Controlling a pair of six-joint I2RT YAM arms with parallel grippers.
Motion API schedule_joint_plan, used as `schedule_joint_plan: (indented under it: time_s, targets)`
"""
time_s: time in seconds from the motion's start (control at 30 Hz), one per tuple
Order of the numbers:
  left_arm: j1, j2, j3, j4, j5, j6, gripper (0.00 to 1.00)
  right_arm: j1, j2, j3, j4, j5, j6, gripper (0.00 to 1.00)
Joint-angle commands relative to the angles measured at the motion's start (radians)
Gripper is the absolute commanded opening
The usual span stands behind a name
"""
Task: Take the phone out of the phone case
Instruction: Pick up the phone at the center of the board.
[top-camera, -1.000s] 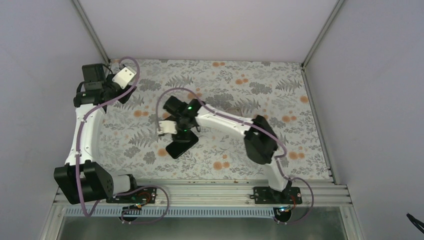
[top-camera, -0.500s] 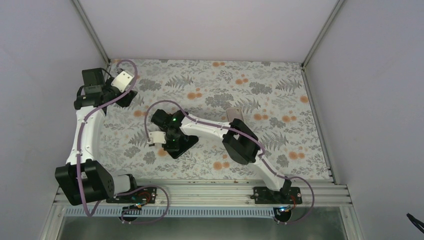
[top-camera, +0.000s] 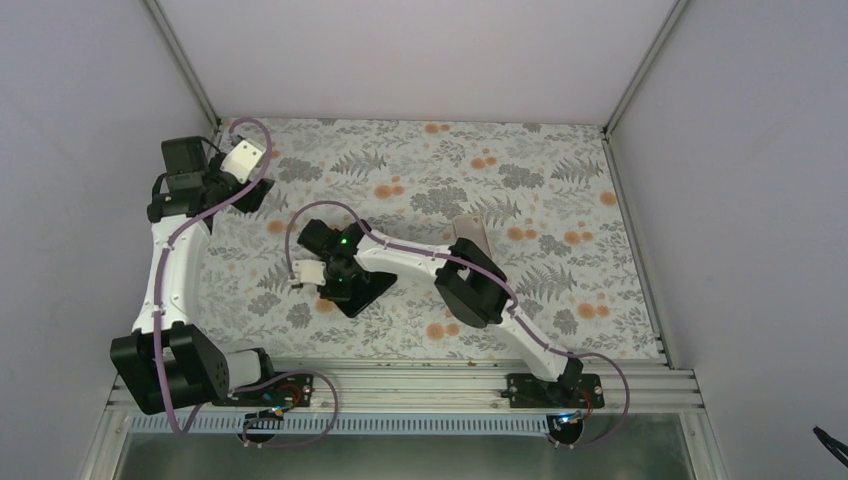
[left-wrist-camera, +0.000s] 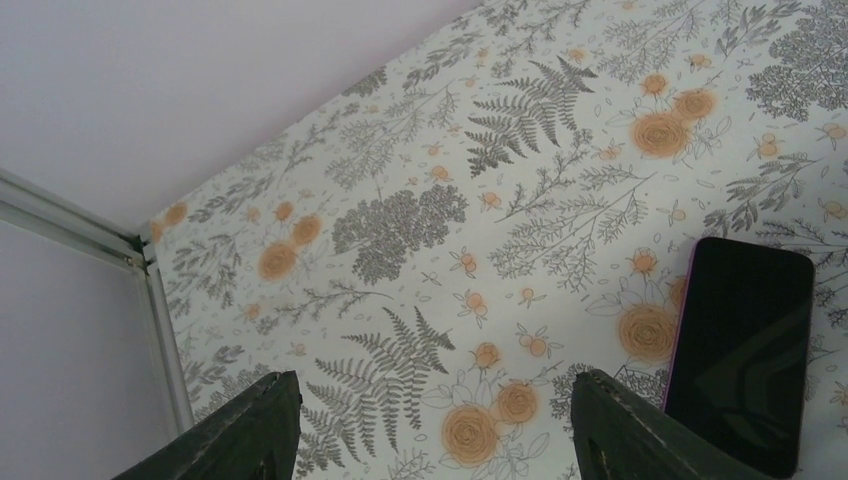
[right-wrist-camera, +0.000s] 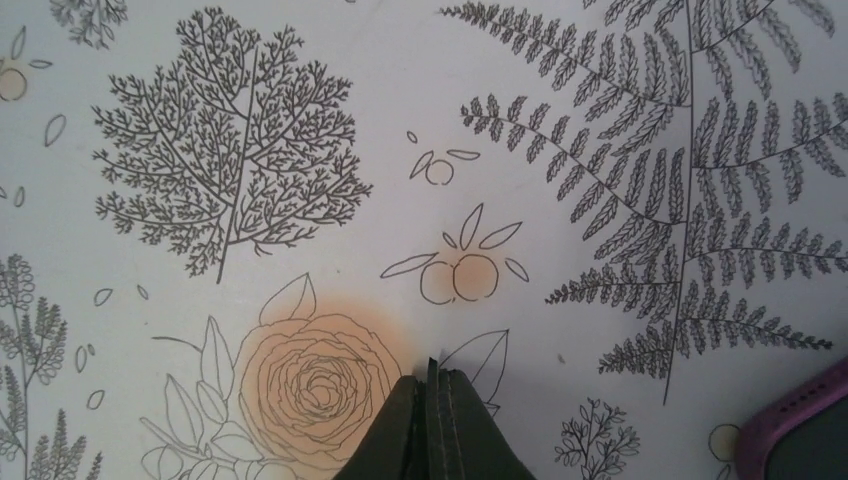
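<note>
The phone in its purple case (top-camera: 362, 291) lies face up, black screen showing, on the flowered table near the middle. My right gripper (top-camera: 334, 281) is shut and empty at the phone's left end. In the right wrist view its fingertips (right-wrist-camera: 432, 375) are pressed together just over the tablecloth, and a purple case corner (right-wrist-camera: 792, 428) shows at the lower right. My left gripper (top-camera: 253, 192) hangs wide open and empty at the far left. In the left wrist view (left-wrist-camera: 434, 385) a black phone with a thin purple edge (left-wrist-camera: 742, 352) lies right of its fingers.
A grey-beige flat rectangle (top-camera: 471, 234) lies on the table right of the right forearm. The side walls and aluminium posts (left-wrist-camera: 165, 330) close in the table on the left, back and right. The arm bases stand on the rail at the near edge.
The right arm has swung left and down, lowering its shut gripper to the phone's left end and uncovering more of the grey-beige rectangle. The left arm has barely moved.
</note>
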Motion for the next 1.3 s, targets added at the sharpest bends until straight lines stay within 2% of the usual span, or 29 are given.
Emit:
schedule_joint_plan:
  time_s: [0.0, 0.13, 0.37, 0.5, 0.63, 0.7, 0.73, 0.77, 0.8, 0.83, 0.97, 1.27]
  targets:
    - [0.012, -0.032, -0.038, 0.021, 0.011, 0.009, 0.68, -0.006, 0.003, -0.037, -0.030, 0.039, 0.006, 0.04]
    - [0.019, -0.033, -0.056, 0.014, 0.013, 0.026, 0.67, -0.014, -0.080, -0.137, -0.108, 0.031, -0.031, 0.04]
    - [0.029, -0.036, -0.093, 0.025, 0.044, 0.038, 0.67, -0.087, -0.343, -0.451, -0.203, 0.071, -0.073, 0.04]
    - [0.031, -0.020, -0.104, 0.042, 0.075, 0.023, 0.67, -0.184, -0.440, -0.592, -0.148, 0.184, -0.041, 0.04]
    - [0.031, -0.019, -0.103, 0.063, 0.104, 0.008, 0.69, -0.239, -0.559, -0.620, -0.141, 0.100, -0.053, 0.11]
    - [0.031, -0.021, -0.096, 0.059, 0.120, 0.003, 0.72, -0.248, -0.623, -0.628, -0.136, 0.074, -0.059, 0.18]
    - [0.031, -0.024, -0.092, 0.056, 0.129, 0.000, 0.73, -0.254, -0.646, -0.630, -0.138, 0.054, -0.065, 0.31]
    - [0.031, -0.025, -0.090, 0.052, 0.136, 0.000, 0.73, -0.264, -0.664, -0.634, -0.142, 0.037, -0.069, 0.71]
    - [0.031, -0.028, -0.086, 0.048, 0.143, 0.000, 0.75, -0.272, -0.677, -0.644, -0.140, 0.029, -0.075, 0.96]
    - [0.031, -0.028, -0.083, 0.041, 0.150, 0.000, 0.76, -0.279, -0.684, -0.655, -0.141, 0.029, -0.084, 0.99]
    - [0.031, -0.039, -0.080, 0.024, 0.164, -0.002, 0.79, -0.302, -0.661, -0.691, -0.152, 0.045, -0.136, 1.00]
    - [0.031, -0.100, -0.130, 0.049, 0.118, -0.009, 0.80, -0.342, -0.660, -0.834, 0.101, 0.124, -0.237, 1.00]
